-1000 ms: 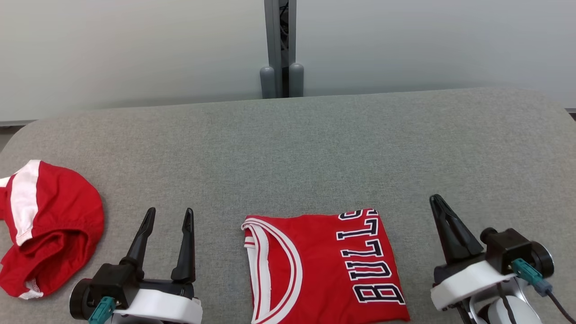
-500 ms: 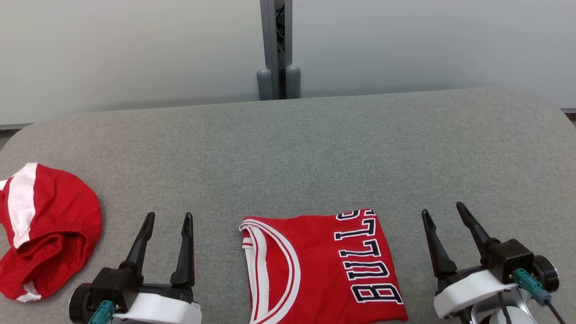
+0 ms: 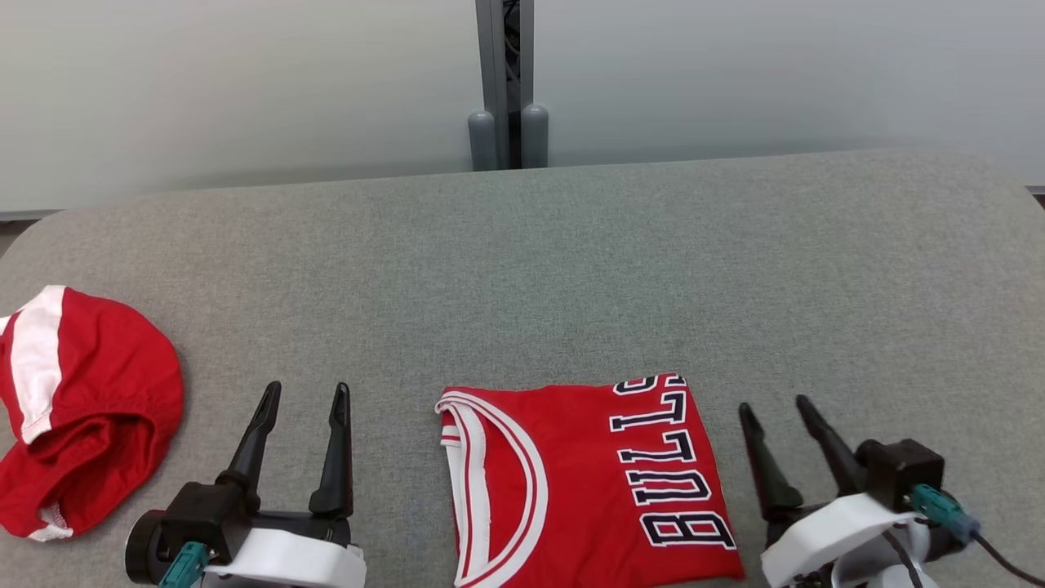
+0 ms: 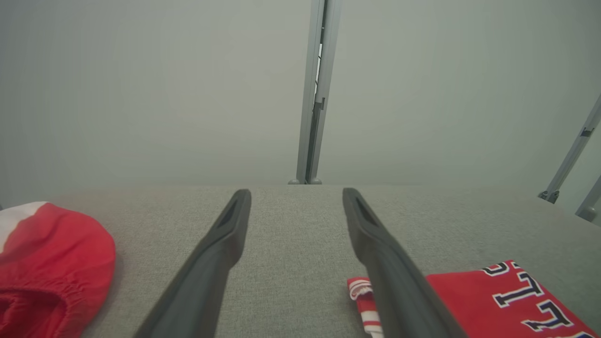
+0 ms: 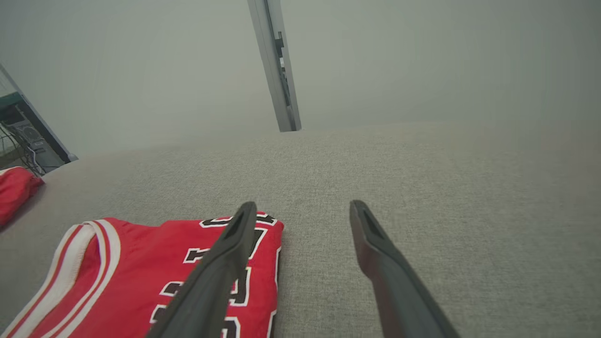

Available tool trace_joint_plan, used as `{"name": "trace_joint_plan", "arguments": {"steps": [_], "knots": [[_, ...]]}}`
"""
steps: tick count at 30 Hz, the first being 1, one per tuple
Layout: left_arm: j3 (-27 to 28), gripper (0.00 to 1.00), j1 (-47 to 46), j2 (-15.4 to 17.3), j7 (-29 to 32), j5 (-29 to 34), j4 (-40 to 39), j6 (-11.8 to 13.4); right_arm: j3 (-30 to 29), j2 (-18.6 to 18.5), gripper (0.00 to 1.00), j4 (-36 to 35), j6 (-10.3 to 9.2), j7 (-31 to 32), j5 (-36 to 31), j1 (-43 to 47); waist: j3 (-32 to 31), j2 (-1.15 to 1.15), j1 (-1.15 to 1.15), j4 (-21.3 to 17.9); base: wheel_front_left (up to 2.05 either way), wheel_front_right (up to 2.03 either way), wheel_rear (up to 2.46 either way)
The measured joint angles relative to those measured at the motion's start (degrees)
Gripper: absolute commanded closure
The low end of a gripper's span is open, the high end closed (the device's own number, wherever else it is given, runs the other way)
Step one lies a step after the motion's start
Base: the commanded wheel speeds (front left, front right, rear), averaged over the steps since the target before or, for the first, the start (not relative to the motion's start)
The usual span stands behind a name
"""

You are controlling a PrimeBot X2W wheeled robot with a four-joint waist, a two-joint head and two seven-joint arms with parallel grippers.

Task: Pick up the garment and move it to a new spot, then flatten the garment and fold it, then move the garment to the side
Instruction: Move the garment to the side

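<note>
A folded red jersey (image 3: pixel 588 482) with white-and-red trim and dark lettering is being supported flat by the grey fabric tabletop (image 3: pixel 522 261). It is close to the near edge and a little right of the middle, its neckline being turned toward the robot's left and its lettering toward the right. The left gripper (image 3: pixel 307 390) is being held over the tabletop to the left of the jersey, apart from it, with its jaws being held spread and nothing being pinched between them. The right gripper (image 3: pixel 774 406) is being held just beside the jersey's right edge, its jaws likewise spread and empty. In the right wrist view one dark finger (image 5: pixel 225 263) is being seen across the lettered corner of the cloth, though whether it is touching cannot be told. A second red garment (image 3: pixel 82 408) with a white stripe is being supported, crumpled, at the tabletop's far left, well apart from the jersey. A grey metal post (image 3: pixel 504 73) is being seen behind the far edge.
</note>
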Motion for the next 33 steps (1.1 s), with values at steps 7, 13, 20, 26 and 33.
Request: {"name": "trace_joint_plan", "arguments": {"steps": [7, 13, 20, 26, 33], "knots": [[-0.09, 0.0, -1.08, 0.01, 0.0, 0.01, 0.01, -0.04, 6.93, -3.39, 0.0, -0.1, 0.0, 9.72, 11.98, -0.93, 1.81, 0.0, 0.0, 0.32, 0.0, 0.0, 0.0], [-0.24, 0.0, -2.22, 0.01, 0.0, 0.3, 0.02, -0.23, 8.57, -5.06, 0.0, -0.27, 0.0, 17.07, 18.34, -1.94, 3.35, 0.0, 0.0, 0.87, 0.0, 0.0, 0.0], [-0.4, 0.0, -3.43, 0.01, 0.0, 0.68, 0.13, -0.48, 10.91, -5.28, 0.0, -0.18, 0.0, 20.75, 22.75, -3.02, 4.84, 0.0, 0.0, 2.02, 0.0, 0.0, 0.0], [-0.36, 0.0, -3.75, 0.02, 0.0, 0.68, 0.38, -0.55, 12.59, -5.15, 0.0, 1.38, 0.0, 21.71, 24.01, -4.27, 5.24, 0.0, 0.0, 2.8, 0.0, 0.0, 0.0], [-0.54, 0.0, -4.08, 0.01, 0.0, 0.67, 0.38, -0.54, 13.3, -4.88, 0.0, 3.68, 0.0, 21.53, 24.52, -5.9, 5.41, 0.0, 0.0, 3.16, 0.0, 0.0, 0.0]]}}
